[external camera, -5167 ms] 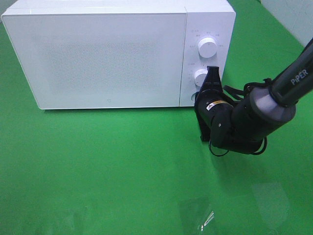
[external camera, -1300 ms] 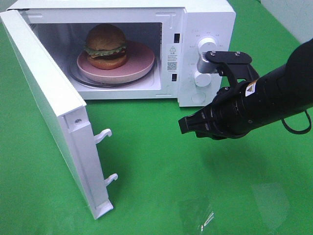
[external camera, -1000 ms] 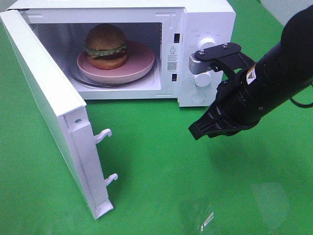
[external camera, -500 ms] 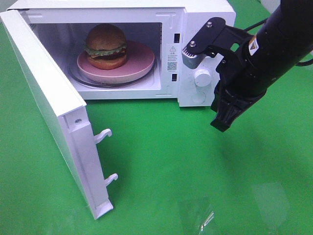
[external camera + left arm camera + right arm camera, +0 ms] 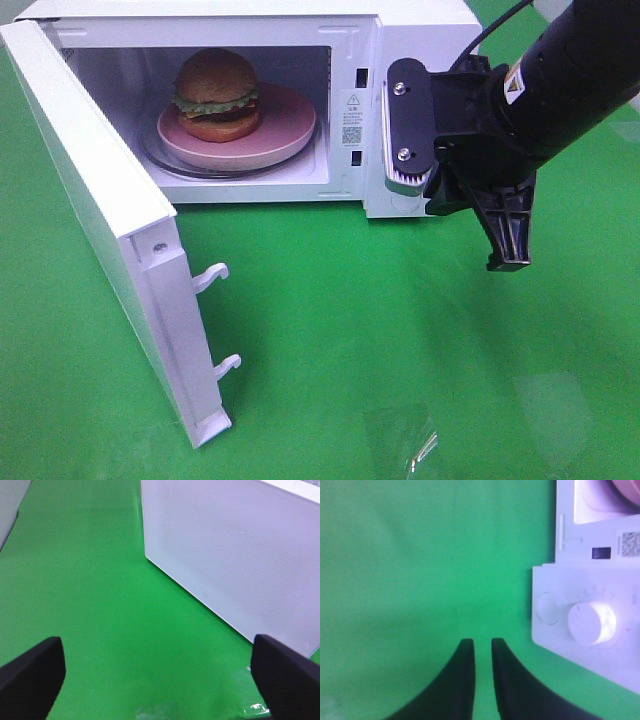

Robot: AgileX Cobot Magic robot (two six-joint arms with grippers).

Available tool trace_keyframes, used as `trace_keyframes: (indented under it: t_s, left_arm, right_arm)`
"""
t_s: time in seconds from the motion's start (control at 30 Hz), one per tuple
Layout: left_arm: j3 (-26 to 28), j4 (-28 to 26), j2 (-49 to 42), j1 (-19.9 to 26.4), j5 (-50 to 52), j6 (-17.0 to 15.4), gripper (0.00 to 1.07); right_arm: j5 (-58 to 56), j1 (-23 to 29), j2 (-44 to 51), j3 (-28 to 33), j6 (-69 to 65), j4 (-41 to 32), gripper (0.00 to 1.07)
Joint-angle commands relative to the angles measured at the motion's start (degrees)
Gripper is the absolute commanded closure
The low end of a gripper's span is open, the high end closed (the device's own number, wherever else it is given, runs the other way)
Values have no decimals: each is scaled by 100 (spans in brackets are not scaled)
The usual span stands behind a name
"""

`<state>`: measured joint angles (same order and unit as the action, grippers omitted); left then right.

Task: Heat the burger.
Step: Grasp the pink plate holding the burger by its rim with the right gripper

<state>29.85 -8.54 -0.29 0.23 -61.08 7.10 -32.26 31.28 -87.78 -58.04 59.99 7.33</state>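
The burger [image 5: 215,95], with a brown bun, green lettuce and a dark patty, sits on a pink plate [image 5: 285,125] inside the open white microwave [image 5: 420,30]. Its door [image 5: 95,220] is swung out to the left. My right gripper [image 5: 508,262] points down at the green cloth, just in front of the control panel, which my wrist partly hides. In the right wrist view the gripper [image 5: 481,645] has its fingers almost together and holds nothing, beside a white knob [image 5: 592,622]. My left gripper [image 5: 157,680] is open and empty, facing the door's outer side [image 5: 235,555].
Green cloth [image 5: 350,330] covers the table. Two latch hooks [image 5: 210,275] stick out of the open door's edge. A small clear shiny scrap [image 5: 418,445] lies near the front. A round button [image 5: 547,607] sits next to the knob.
The microwave went from shut to open, with the burger inside. In the last second my right arm shifted slightly right, and the gripper turned about its own axis.
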Motion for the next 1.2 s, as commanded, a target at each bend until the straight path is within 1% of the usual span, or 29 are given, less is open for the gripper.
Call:
trace_keyframes:
  t_s: [0.03,0.07,0.13,0.17,0.2,0.3,0.33,0.37,0.4,0.43,0.47,0.5,0.53,0.57,0.6,0.63,0.67,0.77,0.83,0.87,0.9,0.93,0.97,1.07,1.2]
  left_arm:
    - [-6,6,-23,17,17,-29,14]
    - [-6,6,-23,17,17,-29,14]
    - [-6,6,-23,17,17,-29,14]
    - [-6,6,-23,17,17,-29,14]
    - [-6,6,-23,17,17,-29,14]
    - [-6,6,-23,17,17,-29,14]
    - [-6,6,-23,17,17,-29,14]
    - [-6,6,-23,17,17,-29,14]
    - [-6,6,-23,17,17,-29,14]
    - [-6,6,-23,17,17,-29,14]
    - [-6,6,-23,17,17,-29,14]
    - [-6,6,-23,17,17,-29,14]
    - [-6,6,-23,17,17,-29,14]
    - [-6,6,-23,17,17,-29,14]
    - [-6,6,-23,17,17,-29,14]
    - [-6,6,-23,17,17,-29,14]
    - [-6,6,-23,17,17,-29,14]
    - [-6,6,-23,17,17,-29,14]
    - [-6,6,-23,17,17,-29,14]
    - [-6,6,-23,17,17,-29,14]
    - [-6,6,-23,17,17,-29,14]
    - [-6,6,-23,17,17,-29,14]
    - [-6,6,-23,17,17,-29,14]
    - [-6,6,-23,17,17,-29,14]
    - [-6,6,-23,17,17,-29,14]
  right_arm:
    - [264,0,46,-52,945,17,86]
    - [264,0,46,-52,945,17,86]
    - [361,0,46,-52,1295,17,81]
    - [361,0,46,-52,1295,17,81]
    - [361,0,46,-52,1381,29,78]
    - [413,0,46,-52,1381,120,75]
    - [470,17,46,-52,1329,155,67]
    - [470,17,46,-52,1329,155,67]
    - [487,17,46,-52,1289,155,59]
    - [487,17,46,-52,1289,155,59]
    - [516,17,46,-52,1100,155,48]
    - [516,17,46,-52,1100,155,48]
    - [510,17,46,-52,882,160,36]
    - [510,17,46,-52,882,160,36]
    - [498,17,46,-52,722,160,26]
    - [498,17,46,-52,722,160,26]
    - [498,17,46,-52,653,160,21]
    - [504,23,46,-52,596,235,18]
    - [584,218,46,-52,332,733,19]
    - [584,218,46,-52,332,733,19]
    - [670,355,40,-52,103,1060,19]
    - [670,355,40,-52,103,1060,19]
    - [796,476,29,-52,-138,1289,20]
    - [888,567,23,-52,-309,1450,20]
    - [991,814,-155,-109,-665,1770,21]
